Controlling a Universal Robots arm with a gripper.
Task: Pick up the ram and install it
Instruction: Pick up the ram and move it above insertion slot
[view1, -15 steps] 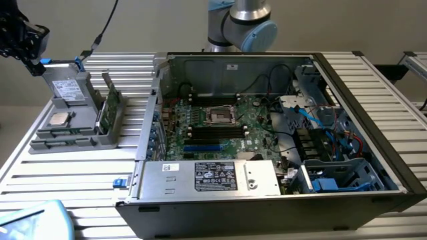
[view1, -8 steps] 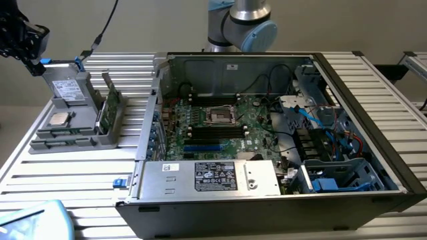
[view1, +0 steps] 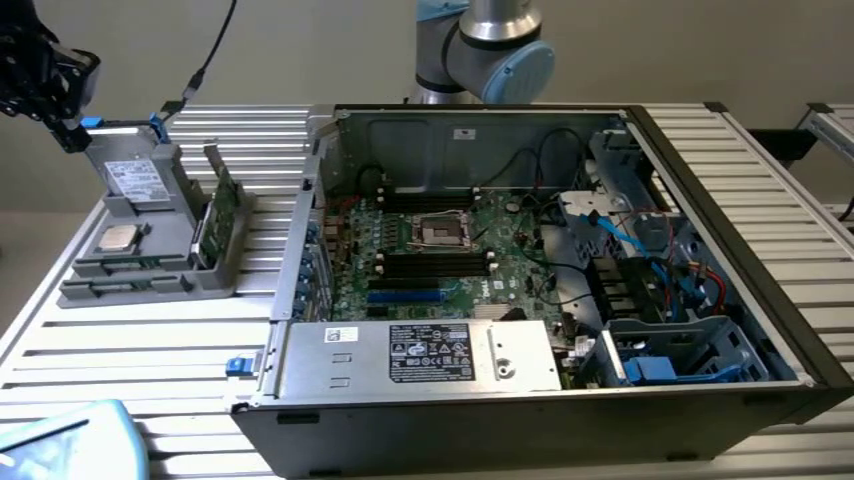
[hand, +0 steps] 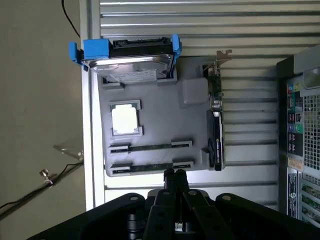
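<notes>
Hovering end effector, fingers pressed together, empty. Ram on edge in tray slot, just ahead of tips. Judged light, stiff, thin, fragile; pinch upper edge mid-length, clear of contacts.

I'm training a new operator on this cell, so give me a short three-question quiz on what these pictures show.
1. True or false: the gripper is holding a ram stick.
2. What sits in the blue brackets on the grey holder? A) a hard drive B) a fan C) a power supply
3. Fill in: in the exterior view, the open computer case stands on the grey holder's ___ side.

Key
1. False: the gripper is shut on nothing, and the ram stick lies in the grey holder.
2. A.
3. Right, meaning the exterior view's right.
</notes>
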